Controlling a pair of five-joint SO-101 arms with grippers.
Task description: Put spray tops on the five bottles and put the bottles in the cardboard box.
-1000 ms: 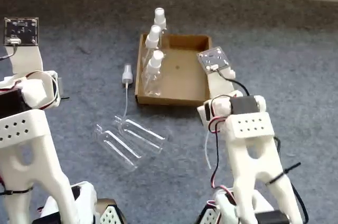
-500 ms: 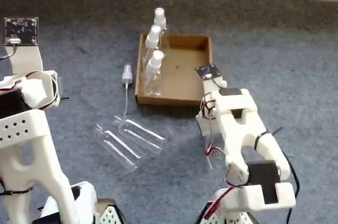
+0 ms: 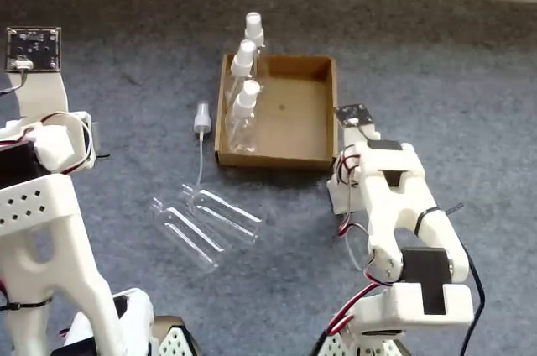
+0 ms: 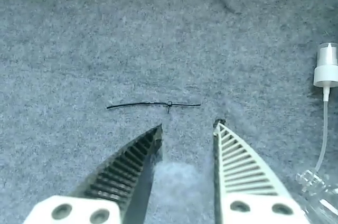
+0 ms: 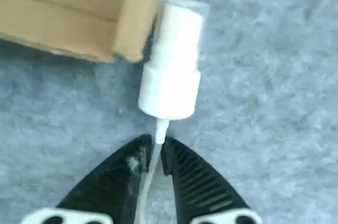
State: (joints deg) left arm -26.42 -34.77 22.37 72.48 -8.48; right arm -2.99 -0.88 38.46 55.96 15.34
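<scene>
My right gripper (image 5: 153,147) is shut on the thin dip tube of a white spray top (image 5: 170,84), which lies on the carpet just outside a corner of the cardboard box (image 5: 79,12). The right arm (image 3: 386,188) sits by the near right corner of the box (image 3: 322,112). Three capped bottles (image 3: 243,108) stand along the box's left wall. Two clear uncapped bottles (image 3: 201,222) lie on the carpet. Another spray top (image 3: 201,118) lies left of the box, its head (image 4: 326,68) off to one side of my open left gripper (image 4: 187,126).
A black zip tie (image 4: 153,105) lies on the grey carpet just past the left gripper's fingertips (image 4: 153,134). The left arm (image 3: 42,196) stands at the left edge. Grey carpet stretches right of the box and beyond it.
The right arm has swung off the box's right wall and folded down beside its near right corner. The left arm, bottles and loose spray top have not moved.
</scene>
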